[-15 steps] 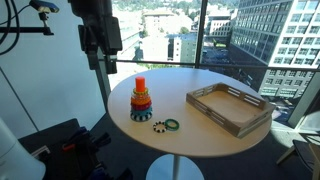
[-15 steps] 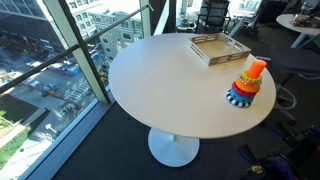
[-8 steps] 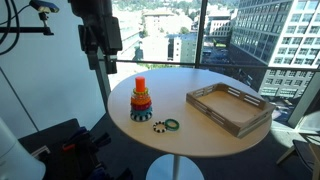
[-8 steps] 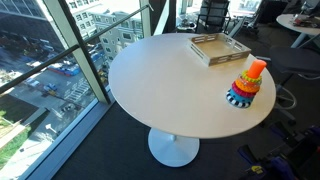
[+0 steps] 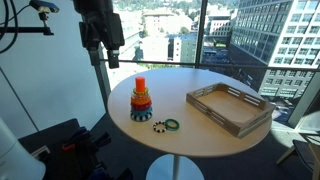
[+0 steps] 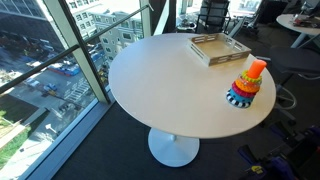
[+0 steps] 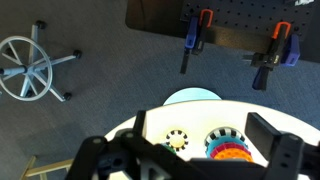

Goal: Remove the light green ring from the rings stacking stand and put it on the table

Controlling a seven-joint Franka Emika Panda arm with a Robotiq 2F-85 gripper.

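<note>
The rings stacking stand (image 5: pixel 141 101) stands on the near left part of the round table (image 5: pixel 200 85), with an orange-red post, yellow and red rings and a blue base. It also shows in an exterior view (image 6: pixel 247 84) and at the bottom of the wrist view (image 7: pixel 232 150). At this size I cannot tell the light green ring apart from the other rings on the stand. My gripper (image 5: pixel 99 48) hangs high above and behind the stand. In the wrist view the gripper (image 7: pixel 205 130) is open and empty, its jaws wide apart.
A black-and-white toothed ring (image 5: pixel 158 126) and a thin dark green ring (image 5: pixel 172 124) lie on the table in front of the stand. A rectangular wooden tray (image 5: pixel 230 108) sits on the right. Windows are behind, and clamps on a pegboard (image 7: pixel 200 35) are near my base.
My gripper has risen slightly. Nothing on the table has moved.
</note>
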